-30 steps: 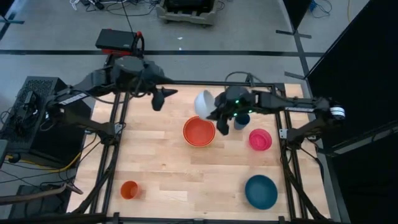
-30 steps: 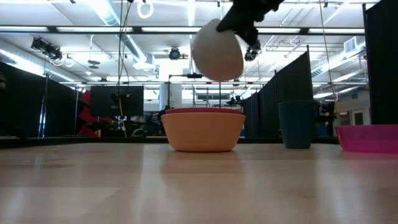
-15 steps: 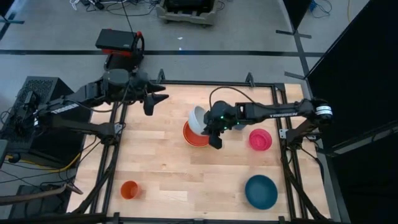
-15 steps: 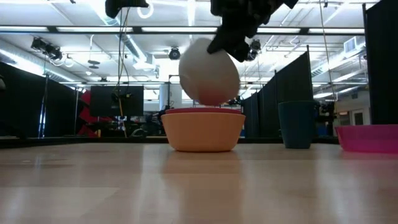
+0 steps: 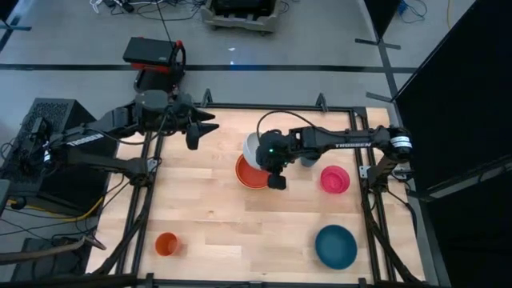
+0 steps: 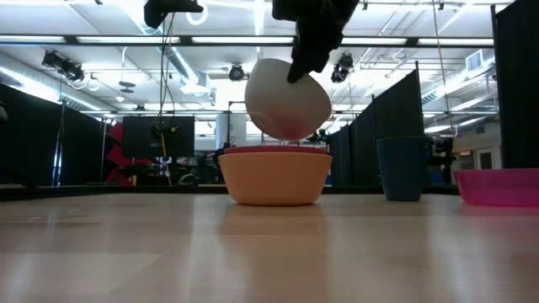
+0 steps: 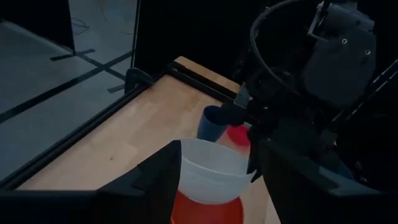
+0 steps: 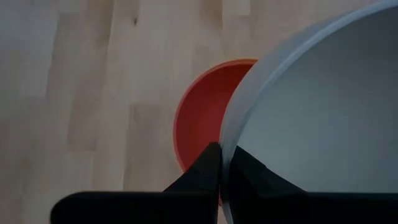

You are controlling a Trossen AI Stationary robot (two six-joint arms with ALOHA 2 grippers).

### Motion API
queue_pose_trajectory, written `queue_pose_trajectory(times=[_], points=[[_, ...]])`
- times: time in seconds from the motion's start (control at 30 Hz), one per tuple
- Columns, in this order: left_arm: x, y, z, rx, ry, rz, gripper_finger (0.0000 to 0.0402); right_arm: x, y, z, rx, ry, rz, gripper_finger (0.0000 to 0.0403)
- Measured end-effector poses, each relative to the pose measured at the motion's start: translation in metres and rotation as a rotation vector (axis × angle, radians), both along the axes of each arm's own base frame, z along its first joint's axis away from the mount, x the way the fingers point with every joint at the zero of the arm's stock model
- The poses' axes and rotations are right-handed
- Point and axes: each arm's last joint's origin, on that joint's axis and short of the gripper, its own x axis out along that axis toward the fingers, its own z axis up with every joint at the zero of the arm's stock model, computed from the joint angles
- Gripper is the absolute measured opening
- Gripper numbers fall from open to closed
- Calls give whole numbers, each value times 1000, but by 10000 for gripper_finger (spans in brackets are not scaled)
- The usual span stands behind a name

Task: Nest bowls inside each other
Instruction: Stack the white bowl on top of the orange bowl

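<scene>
Wood table [image 5: 208,208]: right pincer [image 5: 273,170] pinching tilted white bowl [image 6: 286,97] rim above red-orange bowl [image 5: 250,178]; left pincer [image 5: 194,133] half open.

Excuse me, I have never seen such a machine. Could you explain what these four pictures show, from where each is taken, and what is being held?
It is a robot with two dark arms at a wooden table. One camera looks down from above, one looks level across the table, and one sits on each wrist. The right gripper pinches the rim of a white bowl and holds it, tilted, just above a red-orange bowl nested in a yellow-orange bowl. The left gripper waits open near the table's far edge. Also there: a pink bowl, a teal bowl, a blue cup, an orange cup.
</scene>
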Motion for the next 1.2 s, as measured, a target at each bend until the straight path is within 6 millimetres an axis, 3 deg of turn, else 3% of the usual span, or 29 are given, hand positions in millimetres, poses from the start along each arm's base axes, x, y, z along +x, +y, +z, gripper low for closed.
queue_pose_trajectory(times=[0.67, 1.0, 1.2], points=[[0, 0, 0, -1, 2, 0, 204, 19, 15, -36, -49, 159, 188, 0], [0, 0, 0, -18, -2, 6, 191, 28, 16, -65, -55, 261, 192, 0], [0, 0, -1, -22, 1, 7, 188, 29, 16, -66, -43, 252, 193, 23]])
